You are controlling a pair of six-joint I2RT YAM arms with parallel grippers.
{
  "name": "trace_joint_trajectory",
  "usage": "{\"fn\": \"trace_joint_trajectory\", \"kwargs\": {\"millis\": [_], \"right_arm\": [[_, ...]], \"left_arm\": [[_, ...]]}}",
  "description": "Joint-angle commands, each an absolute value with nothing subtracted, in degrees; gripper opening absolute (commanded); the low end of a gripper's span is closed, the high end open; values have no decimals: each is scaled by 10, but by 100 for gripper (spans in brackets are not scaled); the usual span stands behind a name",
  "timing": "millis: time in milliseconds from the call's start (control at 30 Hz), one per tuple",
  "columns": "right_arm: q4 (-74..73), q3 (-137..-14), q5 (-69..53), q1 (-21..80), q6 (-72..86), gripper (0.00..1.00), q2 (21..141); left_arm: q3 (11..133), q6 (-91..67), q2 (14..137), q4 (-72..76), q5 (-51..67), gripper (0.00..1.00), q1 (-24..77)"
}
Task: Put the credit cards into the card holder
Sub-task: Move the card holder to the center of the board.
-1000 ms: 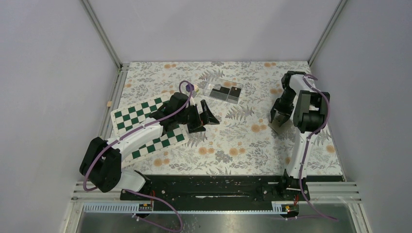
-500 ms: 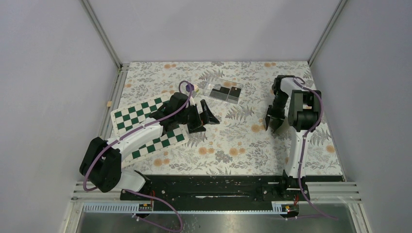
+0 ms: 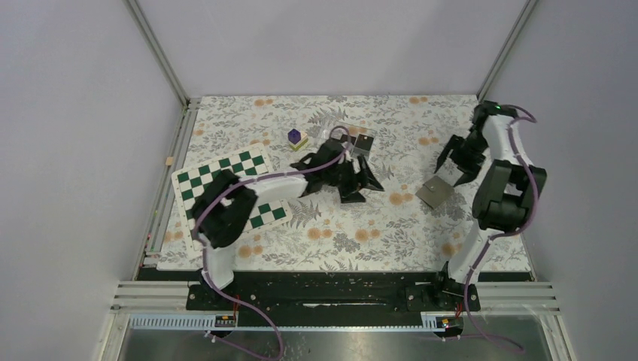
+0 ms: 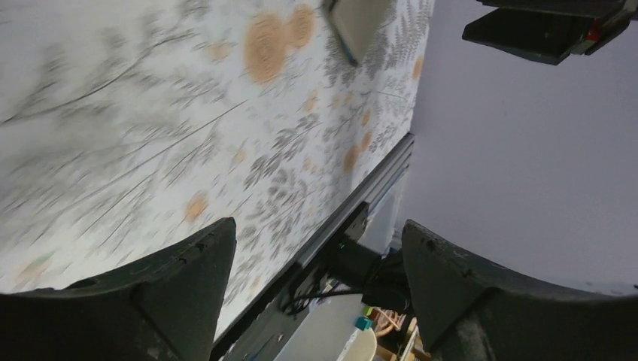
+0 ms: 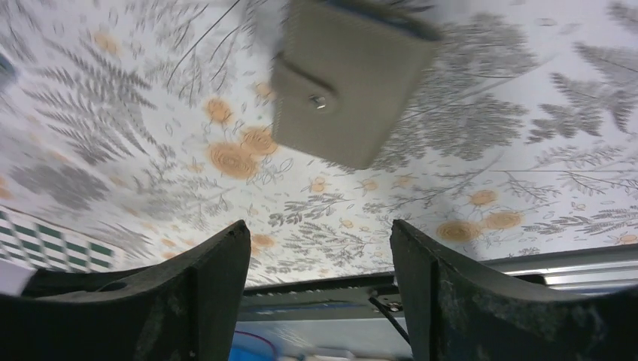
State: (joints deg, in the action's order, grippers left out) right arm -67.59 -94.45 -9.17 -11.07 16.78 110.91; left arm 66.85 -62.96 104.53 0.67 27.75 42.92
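The card holder (image 3: 435, 192) lies shut on the floral table at the right, grey-brown, its dot clasp up (image 5: 320, 100). Just beyond it my right gripper (image 3: 453, 167) hangs open and apart from it; in the right wrist view its gripper (image 5: 317, 223) has nothing between the fingers. Black credit cards (image 3: 363, 144) sit in a clear plastic box at the back centre, partly hidden by my left arm. Near the table's middle my left gripper (image 3: 364, 188) is open and empty, in front of that box. The left wrist view shows its gripper (image 4: 317, 224) wide apart, and the card holder (image 4: 361, 22) at the top edge.
A purple cube (image 3: 295, 136) stands left of the clear box (image 3: 350, 129). A green-and-white chessboard (image 3: 218, 177) lies at the left under my left arm. The table's near rail (image 4: 353, 218) runs in front of the left fingers.
My left arm has swung right to the table's middle, uncovering the purple cube. My right gripper has opened wider and risen, leaving the card holder flat on the table.
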Motion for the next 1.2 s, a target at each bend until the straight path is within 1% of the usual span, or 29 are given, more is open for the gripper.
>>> {"fn": "trace_joint_trajectory", "kwargs": {"millis": [0, 100, 167, 233, 300, 367, 433, 500, 600, 700, 800, 867, 933, 967, 1067, 1133, 1167], "right_arm": [[-638, -902, -124, -190, 195, 75, 1089], [-626, -889, -135, -209, 202, 75, 1113], [-616, -880, -134, -214, 205, 74, 1130], [-612, -875, -136, -217, 205, 73, 1148], [-612, -874, -142, -217, 204, 71, 1162], [-613, -877, -135, -218, 202, 70, 1169], [-617, -882, -134, -218, 202, 64, 1177], [-615, -880, -144, -218, 203, 62, 1182], [-617, -879, -143, -218, 201, 53, 1187], [-613, -869, -145, -218, 202, 47, 1189], [-612, -866, -143, -218, 203, 45, 1189], [-614, -865, -146, -218, 203, 44, 1189], [-614, -863, -150, -217, 202, 44, 1190], [-614, -862, -150, -217, 202, 44, 1191], [-613, -858, -152, -215, 199, 45, 1189], [-613, -859, -156, -214, 195, 45, 1189], [-612, -858, -159, -214, 195, 45, 1190]], "left_arm": [[792, -710, 1165, 114, 310, 76, 481], [887, -749, 1260, 135, 315, 72, 509], [955, -785, 1322, 158, 318, 63, 518], [996, -829, 1377, 191, 325, 55, 522], [1023, -854, 1414, 201, 319, 50, 524], [1040, -853, 1432, 175, 307, 50, 524], [1055, -842, 1445, 147, 297, 50, 523], [1065, -834, 1453, 122, 281, 52, 523], [1065, -859, 1467, 139, 267, 53, 523], [1082, -894, 1493, 170, 261, 54, 522], [1132, -894, 1519, 133, 255, 53, 523], [1164, -898, 1534, 126, 252, 51, 522], [1189, -910, 1551, 130, 256, 44, 522], [1196, -912, 1557, 134, 260, 38, 521], [1197, -911, 1558, 148, 259, 15, 523], [1186, -911, 1554, 170, 263, 2, 521], [1181, -908, 1550, 174, 265, 0, 521]]}}
